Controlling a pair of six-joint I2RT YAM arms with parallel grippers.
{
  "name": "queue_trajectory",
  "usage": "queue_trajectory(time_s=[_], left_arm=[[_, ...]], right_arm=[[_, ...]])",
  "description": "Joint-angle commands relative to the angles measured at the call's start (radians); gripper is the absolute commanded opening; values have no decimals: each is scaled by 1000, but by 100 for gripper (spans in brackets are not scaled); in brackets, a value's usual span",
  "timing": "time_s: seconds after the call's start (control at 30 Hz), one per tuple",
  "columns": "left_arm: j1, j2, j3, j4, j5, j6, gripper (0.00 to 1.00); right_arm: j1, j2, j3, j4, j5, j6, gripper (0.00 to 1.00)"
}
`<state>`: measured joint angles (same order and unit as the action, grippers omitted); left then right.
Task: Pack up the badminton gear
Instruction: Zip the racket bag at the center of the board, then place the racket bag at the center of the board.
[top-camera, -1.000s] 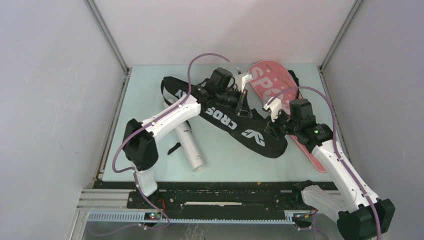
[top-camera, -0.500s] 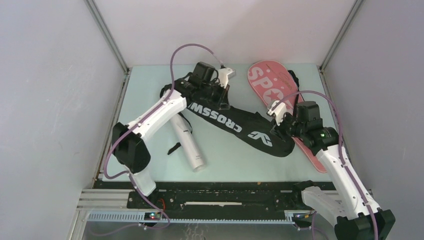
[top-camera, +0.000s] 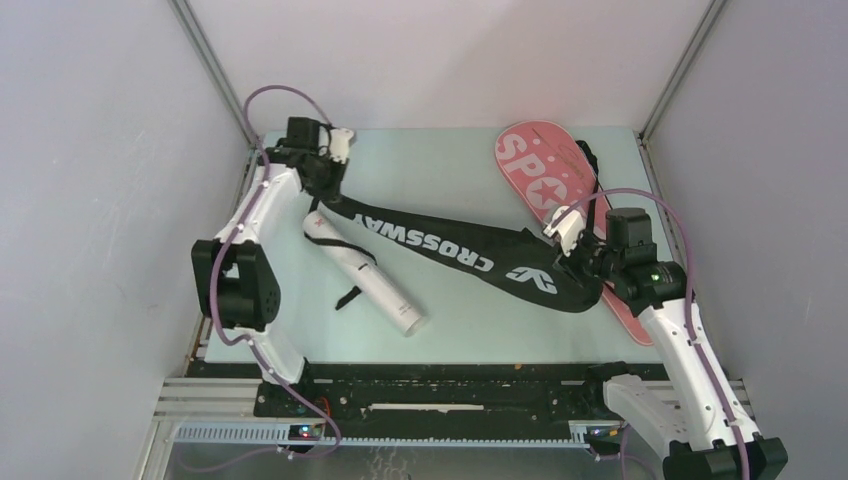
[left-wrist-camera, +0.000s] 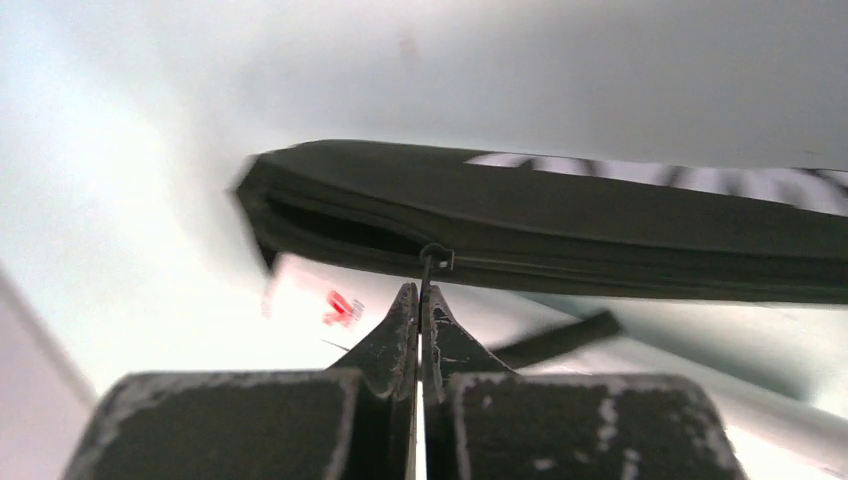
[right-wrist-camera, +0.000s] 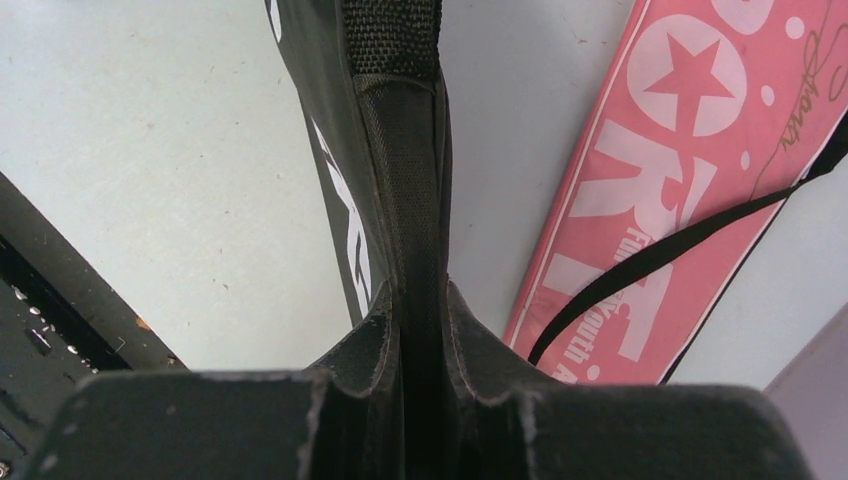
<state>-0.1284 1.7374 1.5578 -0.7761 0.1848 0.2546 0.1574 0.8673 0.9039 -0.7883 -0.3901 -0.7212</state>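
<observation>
Two arms share one item: the black "CROSSWAY" cover (top-camera: 450, 245) lies stretched diagonally across the table (top-camera: 440, 165), narrow end toward the far-left corner, wide end toward the near right. We see the left gripper (top-camera: 322, 172) at the narrow end. In its wrist view the fingers (left-wrist-camera: 395, 325) are pressed together w/ only the thin zip pull (left-wrist-camera: 430, 258) pinched btwn the tips. Left of the pull the zip gapes open; right of it the seam looks closed. Under the cover in that view there's a white thing w/ a red mark, too blurred to name. The right gripper (top-camera: 578, 262) is at the wide end. Its wrist view shows the fingers (right-wrist-camera: 365, 335) at a narrow gap, clamped on the cover's black webbed edge, which runs up btwn them. The pink "SPORT" cover (top-camera: 535, 165) lies flat along the table's right side, far end near the back wall, near end passing under the right arm. Its black strap (right-wrist-camera: 690, 240) crosses it diagonally. It sits just beside the black cover's wide end; whether they touch we can't tell. The white tube (top-camera: 372, 285) lies angled on the table's left half, far end at the black cover's narrow part, near end toward the front edge. A small black strip (top-camera: 347, 297) lies just left of the tube.
</observation>
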Motion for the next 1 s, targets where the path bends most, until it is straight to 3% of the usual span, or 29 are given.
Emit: queue_trajectory(time_s=[0.0,0.23,0.4,0.43,0.5,0.57,0.63,0.77,0.97], left_arm=[[110,78,56,-11,-170,156,0],[165,191,72,32,-286,217,0],[169,221,79,36,-283,198,0],[169,219,90,35,-278,191,4],[171,207,115,39,-278,172,24],[175,189,145,39,-267,147,50],[177,160,167,46,-260,119,69],[179,78,159,83,-214,71,85],[173,-50,40,116,-49,36,93]], right_arm=[[-42,-17,3,-9,116,16,0],[-56,-17,-4,-3,110,49,0],[-56,-20,-34,47,142,117,0],[-56,-23,-39,60,170,136,0],[-63,-30,-49,85,224,167,0],[-85,-33,-51,92,247,191,0],[-119,-24,-50,88,244,217,0],[-197,27,-49,68,234,270,0],[-262,111,-49,87,239,287,0]])
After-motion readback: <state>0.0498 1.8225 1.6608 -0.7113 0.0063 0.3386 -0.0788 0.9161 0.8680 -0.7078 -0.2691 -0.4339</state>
